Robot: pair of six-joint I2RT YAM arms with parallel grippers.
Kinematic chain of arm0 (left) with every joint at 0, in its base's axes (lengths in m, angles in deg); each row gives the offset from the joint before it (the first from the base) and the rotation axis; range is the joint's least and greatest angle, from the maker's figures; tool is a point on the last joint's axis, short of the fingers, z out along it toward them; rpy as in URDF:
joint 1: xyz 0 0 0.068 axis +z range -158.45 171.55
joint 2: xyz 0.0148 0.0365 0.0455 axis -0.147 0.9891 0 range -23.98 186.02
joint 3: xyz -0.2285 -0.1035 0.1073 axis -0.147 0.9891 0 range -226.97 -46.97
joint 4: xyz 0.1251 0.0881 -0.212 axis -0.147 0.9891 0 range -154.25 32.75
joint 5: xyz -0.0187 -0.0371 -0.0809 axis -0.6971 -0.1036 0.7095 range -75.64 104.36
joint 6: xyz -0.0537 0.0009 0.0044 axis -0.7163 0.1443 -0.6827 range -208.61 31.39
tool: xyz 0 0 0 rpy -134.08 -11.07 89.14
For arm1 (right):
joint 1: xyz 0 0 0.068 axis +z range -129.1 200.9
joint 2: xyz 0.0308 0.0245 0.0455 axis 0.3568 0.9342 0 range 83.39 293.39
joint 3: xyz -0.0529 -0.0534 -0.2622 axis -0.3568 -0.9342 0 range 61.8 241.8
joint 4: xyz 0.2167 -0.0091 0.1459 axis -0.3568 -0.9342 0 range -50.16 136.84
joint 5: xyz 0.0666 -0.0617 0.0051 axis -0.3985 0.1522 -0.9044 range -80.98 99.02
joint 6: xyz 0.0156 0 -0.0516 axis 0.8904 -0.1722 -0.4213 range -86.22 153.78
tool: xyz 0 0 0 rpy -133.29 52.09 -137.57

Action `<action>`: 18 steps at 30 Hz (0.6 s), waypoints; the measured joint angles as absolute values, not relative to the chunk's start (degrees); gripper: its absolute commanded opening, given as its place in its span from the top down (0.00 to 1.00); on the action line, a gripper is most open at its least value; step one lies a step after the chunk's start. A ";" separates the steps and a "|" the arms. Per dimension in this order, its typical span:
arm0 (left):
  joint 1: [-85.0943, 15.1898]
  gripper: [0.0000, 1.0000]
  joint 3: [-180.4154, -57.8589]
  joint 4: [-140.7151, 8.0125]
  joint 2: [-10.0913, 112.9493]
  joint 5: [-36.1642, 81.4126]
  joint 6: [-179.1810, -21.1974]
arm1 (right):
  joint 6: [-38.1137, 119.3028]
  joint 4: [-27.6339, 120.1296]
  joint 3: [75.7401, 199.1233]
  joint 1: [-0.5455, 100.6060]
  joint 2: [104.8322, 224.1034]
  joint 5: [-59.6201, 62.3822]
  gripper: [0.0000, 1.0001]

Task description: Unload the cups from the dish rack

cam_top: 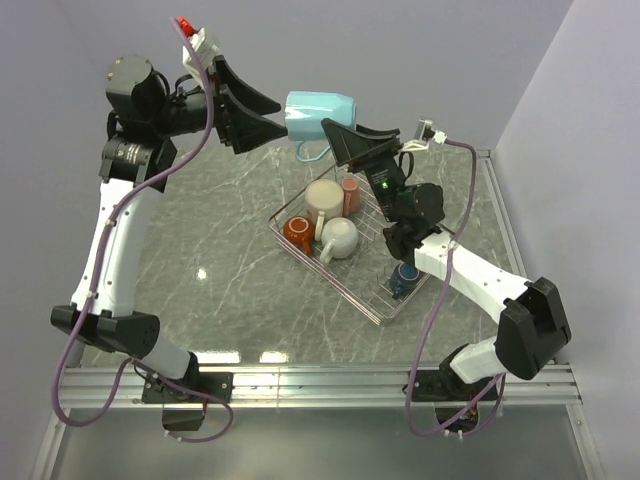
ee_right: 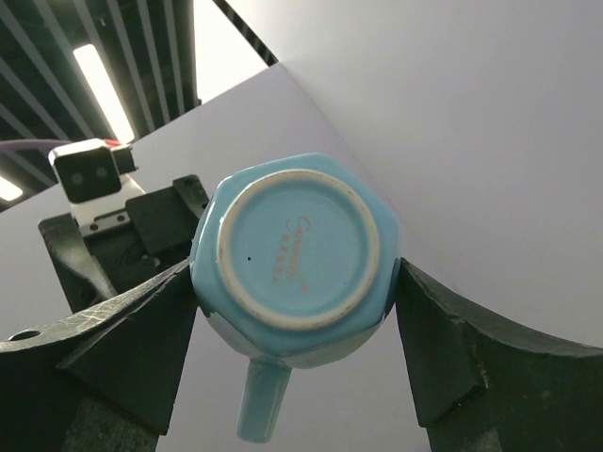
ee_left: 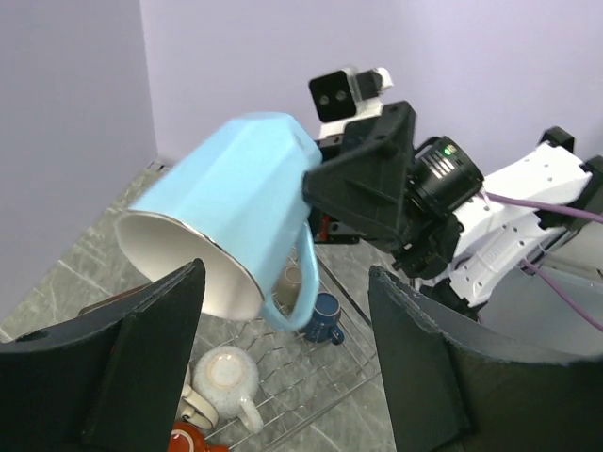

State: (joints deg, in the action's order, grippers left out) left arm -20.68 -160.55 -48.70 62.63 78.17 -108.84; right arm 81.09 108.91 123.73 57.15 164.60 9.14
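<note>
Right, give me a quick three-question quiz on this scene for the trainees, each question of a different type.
1. True or false: the light blue mug lies in the dish rack.
2. Fill in: the left gripper has its jaws ____.
3. What grips the mug? A the left gripper; B the right gripper; C nothing.
Key: 1 false, it is held in the air, out of the dish rack; 2 open; 3 B.
</note>
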 measured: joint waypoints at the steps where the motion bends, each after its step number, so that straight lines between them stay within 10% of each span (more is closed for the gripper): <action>1: -20.75 0.25 -160.74 -48.70 63.16 77.56 -109.01 | 81.09 108.73 123.73 57.15 164.75 9.10 1.00; 10: -21.69 0.35 -160.74 -48.76 67.18 74.17 -111.05 | 81.11 107.57 124.30 57.59 165.71 8.77 1.00; 18: -23.41 0.68 -158.60 -55.67 67.53 77.08 -118.89 | 82.23 108.38 124.91 57.72 166.56 7.87 1.00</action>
